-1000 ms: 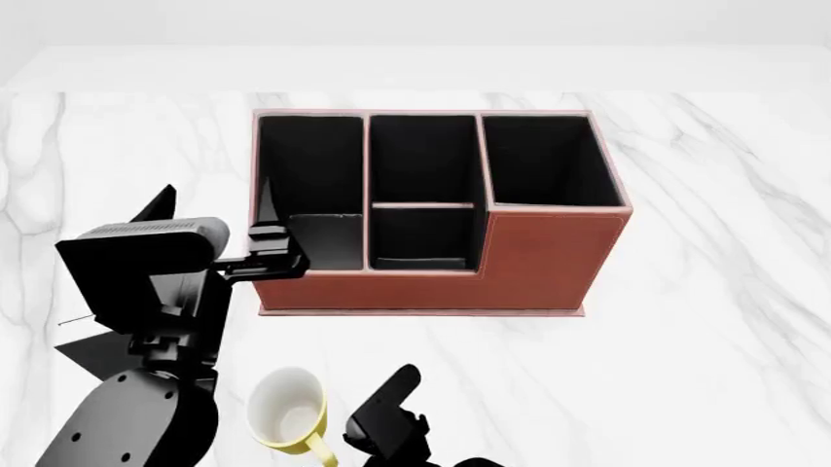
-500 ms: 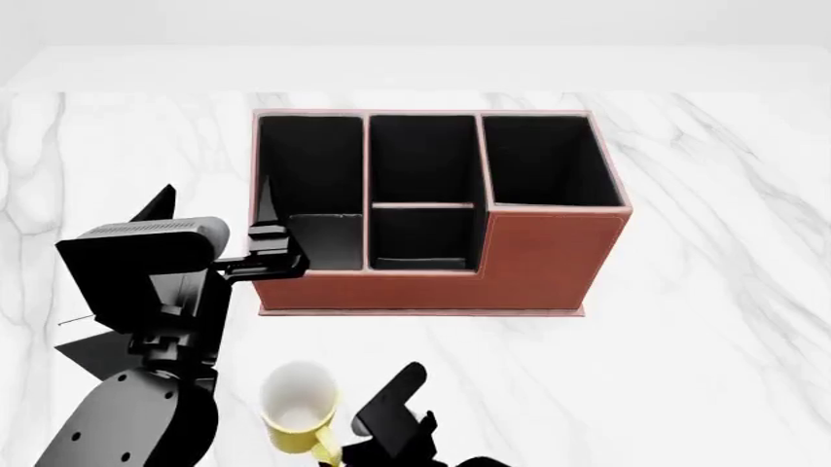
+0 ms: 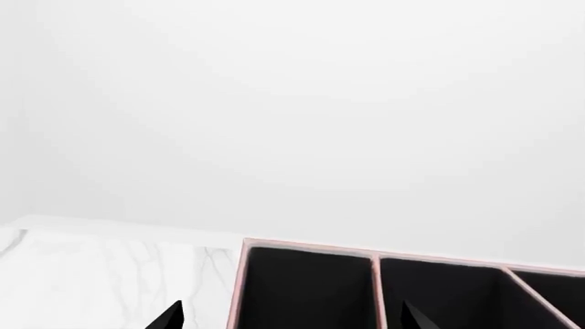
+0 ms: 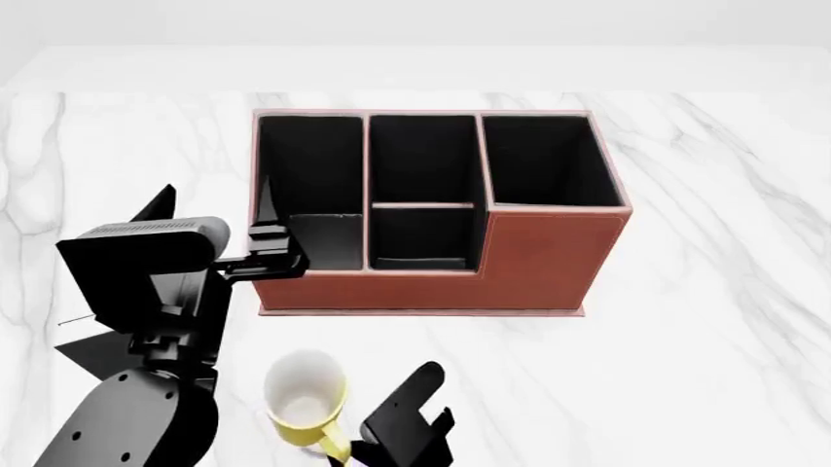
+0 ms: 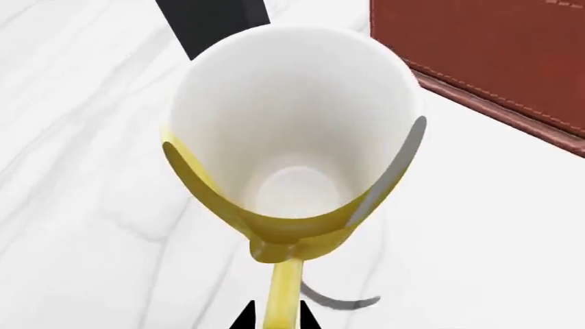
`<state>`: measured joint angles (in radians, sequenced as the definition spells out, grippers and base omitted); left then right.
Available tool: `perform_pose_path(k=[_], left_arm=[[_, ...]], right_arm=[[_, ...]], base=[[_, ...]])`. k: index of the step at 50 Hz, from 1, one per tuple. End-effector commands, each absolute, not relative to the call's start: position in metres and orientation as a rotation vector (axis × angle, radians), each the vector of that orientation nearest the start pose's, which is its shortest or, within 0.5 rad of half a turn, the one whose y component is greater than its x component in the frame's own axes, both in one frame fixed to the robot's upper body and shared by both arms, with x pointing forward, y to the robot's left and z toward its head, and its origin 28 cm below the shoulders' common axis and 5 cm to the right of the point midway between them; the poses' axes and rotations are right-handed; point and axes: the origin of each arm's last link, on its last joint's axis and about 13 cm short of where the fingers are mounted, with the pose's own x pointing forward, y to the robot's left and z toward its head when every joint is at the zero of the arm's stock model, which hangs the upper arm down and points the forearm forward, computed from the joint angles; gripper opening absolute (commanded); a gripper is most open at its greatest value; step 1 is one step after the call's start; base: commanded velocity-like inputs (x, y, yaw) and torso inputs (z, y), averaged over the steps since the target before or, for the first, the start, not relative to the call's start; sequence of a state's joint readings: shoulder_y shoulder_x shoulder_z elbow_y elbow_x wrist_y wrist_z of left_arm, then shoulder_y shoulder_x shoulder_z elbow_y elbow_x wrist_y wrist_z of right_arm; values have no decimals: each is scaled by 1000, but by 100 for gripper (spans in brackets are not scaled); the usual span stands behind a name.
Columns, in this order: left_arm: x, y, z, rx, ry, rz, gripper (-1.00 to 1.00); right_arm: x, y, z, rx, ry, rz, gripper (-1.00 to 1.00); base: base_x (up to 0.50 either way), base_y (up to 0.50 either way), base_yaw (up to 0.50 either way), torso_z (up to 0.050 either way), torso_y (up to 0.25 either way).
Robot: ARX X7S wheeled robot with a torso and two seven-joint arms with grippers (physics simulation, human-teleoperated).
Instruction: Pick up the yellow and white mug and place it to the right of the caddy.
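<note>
At the far left of the head view the left gripper [image 4: 267,255] hovered beside the caddy's [image 4: 520,263] left front corner, its fingertips [image 3: 170,318] set apart with nothing between them. Next came the yellow and white mug [image 4: 307,397], in front of the caddy near its left end and tilted, mouth up. It looked light and rigid, with a smooth glazed wall likely to slip, so the loop handle [image 5: 285,291] seemed the surest hold (a thin one, apt to let the cup swing). To its right, the right gripper [image 4: 389,443] had its fingers [image 5: 245,319] closed on that handle. Most of this gripper was cut off at the frame edge, and whether the mug's base touched the marble table [image 4: 702,331] could not be told.
</note>
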<state>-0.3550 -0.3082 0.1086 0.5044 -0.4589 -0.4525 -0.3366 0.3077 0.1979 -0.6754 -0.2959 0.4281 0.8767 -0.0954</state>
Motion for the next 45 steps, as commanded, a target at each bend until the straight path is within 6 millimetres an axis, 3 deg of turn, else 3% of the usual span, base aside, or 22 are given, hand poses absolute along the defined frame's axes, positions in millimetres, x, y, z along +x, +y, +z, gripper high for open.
perform_pose_path(k=[1,32,45], left_arm=[[249,222,168,-103,-318,4,100],[248,222,169,-103,-319,5,100],[248,221,169,-99,-320,4,100]], right_arm=[[190,-20,68,-129,448,844,-100],[166,-58,86,-52,364,612,-100],[158,-74,83,-23,359,515,-100]], base=[[0,0,0,0,0],[0,0,0,0,0],[0,0,0,0,0]])
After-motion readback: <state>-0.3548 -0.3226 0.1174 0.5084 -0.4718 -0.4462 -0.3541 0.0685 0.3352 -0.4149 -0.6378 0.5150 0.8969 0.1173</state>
